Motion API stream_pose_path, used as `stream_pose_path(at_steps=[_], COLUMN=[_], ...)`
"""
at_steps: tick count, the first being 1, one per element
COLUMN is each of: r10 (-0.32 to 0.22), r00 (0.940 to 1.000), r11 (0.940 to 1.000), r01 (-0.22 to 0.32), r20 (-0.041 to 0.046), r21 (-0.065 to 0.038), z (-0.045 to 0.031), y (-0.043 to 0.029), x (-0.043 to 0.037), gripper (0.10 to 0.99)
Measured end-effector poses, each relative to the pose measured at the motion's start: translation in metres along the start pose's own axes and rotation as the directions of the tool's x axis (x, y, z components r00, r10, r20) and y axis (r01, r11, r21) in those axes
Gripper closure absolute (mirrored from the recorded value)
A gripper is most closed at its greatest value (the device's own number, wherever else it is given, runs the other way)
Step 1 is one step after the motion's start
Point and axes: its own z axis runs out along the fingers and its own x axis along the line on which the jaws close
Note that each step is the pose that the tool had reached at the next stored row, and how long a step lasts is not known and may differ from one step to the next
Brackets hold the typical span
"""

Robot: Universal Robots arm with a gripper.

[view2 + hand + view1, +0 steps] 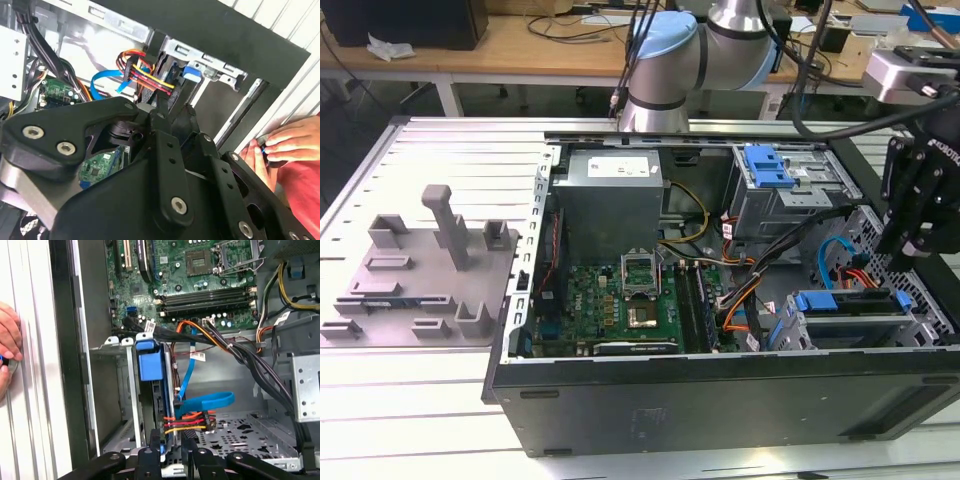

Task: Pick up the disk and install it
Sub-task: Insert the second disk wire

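The disk (845,300) stands on edge in the drive cage at the open computer case's near corner, on the exterior view's right. Its blue carrier (150,365) frames it, with a blue tab at the end (191,72). Red, yellow and orange power wires and a blue data cable (207,402) run to its side. My gripper (908,245) hangs just above the cage, beside the disk's far end. In the first wrist view my gripper (172,440) has its black fingers close together with nothing between them.
The case (720,395) lies open with motherboard (630,300), power supply (610,190) and an upper bay with a blue clip (767,165). A grey fixture tray (410,270) sits on the exterior view's left. A person's hands hold a small dark object at the ribbed table beside the case.
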Motion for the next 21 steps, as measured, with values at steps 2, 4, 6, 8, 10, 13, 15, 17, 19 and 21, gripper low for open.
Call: stream_pose_path(at_steps=[2,4,6,8,10,13,15,17,19,21], r10=[0.003,0.006,0.01,0.016,0.025,0.042,0.047,0.05,0.05,0.05], r00=[1.0,1.0,0.9999,0.9999,0.9997,0.9988,0.998,0.9978,0.9978,0.9978], r11=[1.0,1.0,0.9999,0.9999,0.9997,0.9991,0.9988,0.9987,0.9986,0.9986], r01=[-0.003,-0.006,-0.01,-0.016,-0.025,-0.042,-0.047,-0.049,-0.049,-0.049], r20=[-0.0001,0.0001,0.0002,0.0004,0.0049,0.0255,0.0419,0.0442,0.0438,0.0443], r21=[0.0,-0.001,-0.001,-0.002,-0.004,-0.009,-0.012,-0.016,-0.02,-0.02], z=[0.0,-0.0001,-0.0001,-0.0001,0.0002,0.001,0.0017,0.0023,0.0031,0.0046], y=[0.0053,0.0106,0.0149,0.017,0.017,0.017,0.0168,0.0165,0.0163,0.0162], x=[-0.0005,-0.0018,-0.0027,-0.0024,-0.0024,-0.0022,-0.001,0.002,0.0038,0.0039], gripper=[0.78,0.78,0.78,0.78,0.78,0.78,0.78,0.78,0.78,0.78])
